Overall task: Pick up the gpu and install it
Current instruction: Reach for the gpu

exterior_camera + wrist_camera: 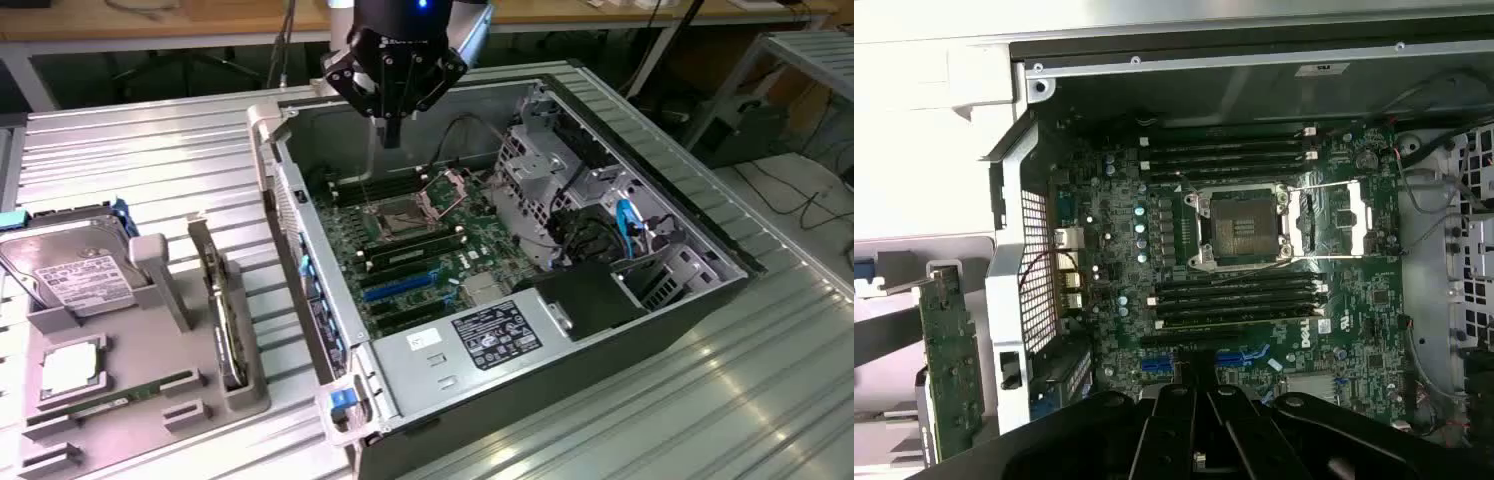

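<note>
The gpu (222, 312) stands on its edge in a slot of the grey holder tray (160, 425), at the exterior view's left, outside the computer case. It shows as a thin card with a greenish face (951, 365) in the wrist view. My gripper (388, 132) hangs over the far end of the open computer case (694, 300), above the motherboard (427, 250), well away from the gpu. Its black fingers (1172, 440) are pressed together and shut, with nothing between them.
The grey tray also carries a silver hard drive (74, 270), a square processor chip (70, 368) and a narrow green memory stick (127, 395). Inside the case are the open CPU socket (1244, 225), blue expansion slots (400, 288), drive cages (547, 180) and a power supply (487, 340).
</note>
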Motion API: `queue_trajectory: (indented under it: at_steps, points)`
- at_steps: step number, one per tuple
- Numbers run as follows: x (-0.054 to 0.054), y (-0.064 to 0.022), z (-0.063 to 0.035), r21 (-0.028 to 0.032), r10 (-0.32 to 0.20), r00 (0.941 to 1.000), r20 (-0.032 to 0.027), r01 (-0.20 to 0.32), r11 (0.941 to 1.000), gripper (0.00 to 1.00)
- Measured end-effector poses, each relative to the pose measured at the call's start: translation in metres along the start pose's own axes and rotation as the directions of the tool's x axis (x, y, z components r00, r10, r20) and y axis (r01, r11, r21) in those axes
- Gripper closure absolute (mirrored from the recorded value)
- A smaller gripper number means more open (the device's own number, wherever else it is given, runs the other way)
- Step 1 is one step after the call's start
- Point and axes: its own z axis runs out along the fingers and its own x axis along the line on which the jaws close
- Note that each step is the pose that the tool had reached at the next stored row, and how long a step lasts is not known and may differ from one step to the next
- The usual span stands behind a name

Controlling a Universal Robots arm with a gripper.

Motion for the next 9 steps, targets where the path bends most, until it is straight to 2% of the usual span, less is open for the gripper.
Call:
queue_trajectory:
  at_steps: [3,9]
  points:
    - [0.012,-0.0010,-0.0003,0.0000,0.000,1.0000,0.0001,0.000,1.0000,0.89]
    - [0.027,-0.0026,-0.0008,0.0000,0.000,1.0000,0.0000,0.000,1.0000,0.89]
